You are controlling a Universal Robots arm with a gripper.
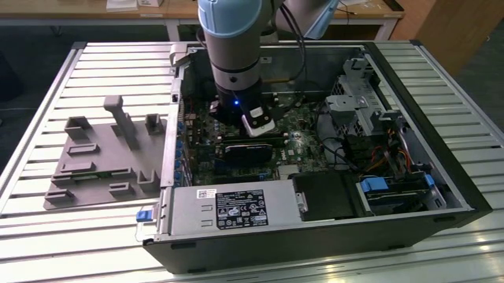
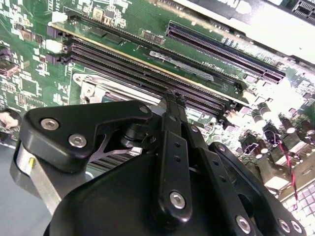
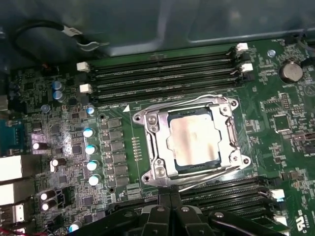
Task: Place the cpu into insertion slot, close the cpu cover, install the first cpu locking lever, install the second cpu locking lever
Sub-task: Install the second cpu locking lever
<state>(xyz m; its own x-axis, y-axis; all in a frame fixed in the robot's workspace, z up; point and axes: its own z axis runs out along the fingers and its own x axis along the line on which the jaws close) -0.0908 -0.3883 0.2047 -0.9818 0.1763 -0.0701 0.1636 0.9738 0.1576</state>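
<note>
In the first wrist view the cpu [image 3: 193, 140] lies flat in the insertion slot [image 3: 147, 178], its pale silver top showing through the window of the cpu cover [image 3: 158, 142]. The cover lies down flat over it. Thin wire locking levers run along two sides of the socket, one [image 3: 197, 100] by the memory slots and one [image 3: 216, 173] on the opposite side. Whether they are latched I cannot tell. My gripper [image 3: 170, 200] is shut with nothing between its fingers, hovering just beside the socket. In the second wrist view the gripper [image 2: 174, 98] hangs over a corner of the socket [image 2: 91, 91]. In the exterior view my arm [image 1: 234, 53] reaches down into the open computer case.
Long black memory slots [image 3: 162, 78] flank the socket on two sides. A row of capacitors [image 3: 91, 147] and a coin battery [image 3: 290, 72] stand on the green board. A black card [image 1: 248, 153], power supply [image 1: 228, 209] and drive cage [image 1: 362, 106] crowd the case. A grey fixture plate [image 1: 102, 159] lies outside.
</note>
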